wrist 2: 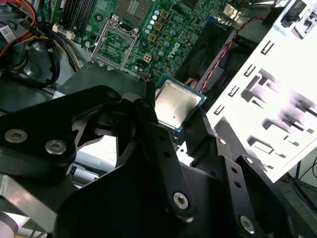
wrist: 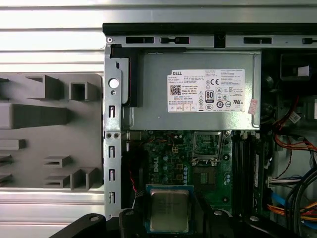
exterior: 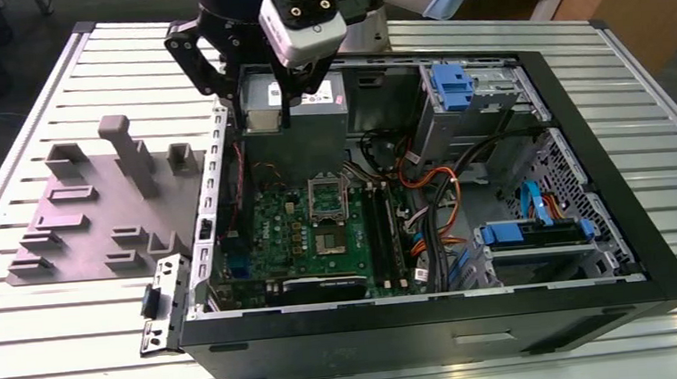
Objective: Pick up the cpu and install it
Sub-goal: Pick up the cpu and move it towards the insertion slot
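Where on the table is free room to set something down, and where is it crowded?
Free: bare table around the grey fixture block, and beyond the case on the exterior view's right. Crowded: inside the case, among cables.

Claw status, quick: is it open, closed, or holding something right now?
The claw is closed on the cpu, over the open computer case.
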Robot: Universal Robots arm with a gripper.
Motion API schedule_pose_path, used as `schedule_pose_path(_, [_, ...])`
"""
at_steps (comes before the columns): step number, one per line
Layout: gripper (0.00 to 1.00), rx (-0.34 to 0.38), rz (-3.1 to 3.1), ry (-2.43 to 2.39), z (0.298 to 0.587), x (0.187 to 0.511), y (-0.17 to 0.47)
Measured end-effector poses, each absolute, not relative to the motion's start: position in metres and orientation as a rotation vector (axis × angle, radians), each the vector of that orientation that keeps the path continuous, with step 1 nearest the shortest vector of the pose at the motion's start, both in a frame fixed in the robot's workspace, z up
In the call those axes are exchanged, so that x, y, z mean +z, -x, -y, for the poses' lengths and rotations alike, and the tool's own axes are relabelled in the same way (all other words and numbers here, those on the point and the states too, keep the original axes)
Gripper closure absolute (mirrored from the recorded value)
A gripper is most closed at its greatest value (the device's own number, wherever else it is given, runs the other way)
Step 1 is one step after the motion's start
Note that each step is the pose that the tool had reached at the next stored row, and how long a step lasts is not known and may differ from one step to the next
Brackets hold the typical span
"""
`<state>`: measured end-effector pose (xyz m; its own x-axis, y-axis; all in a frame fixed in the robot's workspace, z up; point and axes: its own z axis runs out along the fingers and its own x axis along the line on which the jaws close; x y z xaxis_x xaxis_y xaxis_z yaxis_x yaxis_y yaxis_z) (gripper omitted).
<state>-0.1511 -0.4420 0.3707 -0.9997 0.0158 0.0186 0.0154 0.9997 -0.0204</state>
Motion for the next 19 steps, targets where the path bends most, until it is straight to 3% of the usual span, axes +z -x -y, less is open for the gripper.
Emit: schedule_pose_path(19, [0.53, 0.032, 3.123, 0.024, 0.460, 0.369, 0.140])
